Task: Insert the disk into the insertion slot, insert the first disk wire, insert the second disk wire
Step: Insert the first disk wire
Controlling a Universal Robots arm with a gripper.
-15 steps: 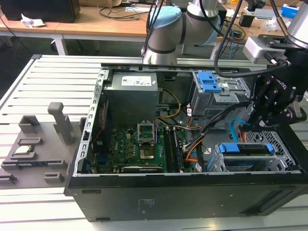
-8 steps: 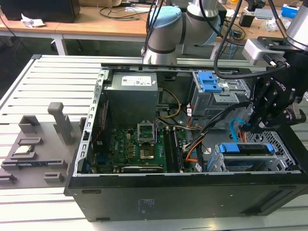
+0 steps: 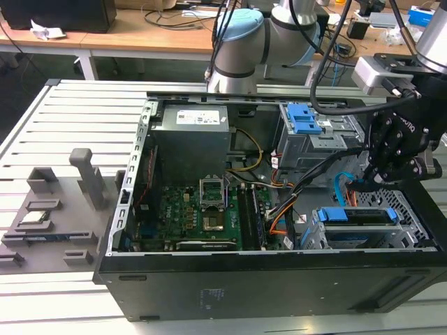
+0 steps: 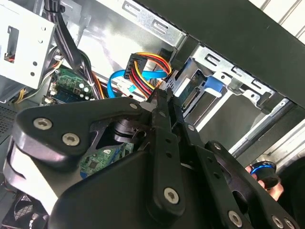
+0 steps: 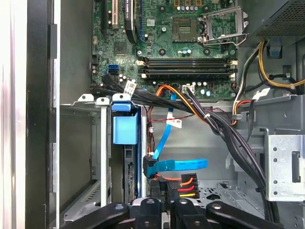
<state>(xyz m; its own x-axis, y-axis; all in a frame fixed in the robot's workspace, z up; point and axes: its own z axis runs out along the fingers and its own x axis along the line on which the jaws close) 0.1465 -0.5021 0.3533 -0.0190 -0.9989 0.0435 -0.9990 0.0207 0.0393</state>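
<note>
The disk [image 3: 353, 215], in its blue carrier [image 5: 126, 129], sits inside the insertion slot [image 3: 408, 225], a silver perforated cage at the case's corner on the exterior view's right. A blue flat wire [image 5: 177, 165] ends in a connector [image 5: 149, 167] at the disk's end. My gripper [image 5: 162, 187] hangs just over that end, its fingers [image 4: 161, 114] close together on a black connector [image 5: 182, 182] with red, orange and yellow wires [image 4: 147, 62]. The gripper [image 3: 363, 183] shows above the cage in the exterior view. The cage wall [image 4: 224, 78] appears beyond the fingertips in the second wrist view.
A black cable bundle [image 5: 219, 129] crosses from the motherboard [image 3: 202, 213] towards the taller grey bay with blue tabs [image 3: 307, 129]. The power supply [image 3: 192, 139] fills the case's far corner. A grey fixture tray [image 3: 49, 223] lies outside the case on the exterior view's left.
</note>
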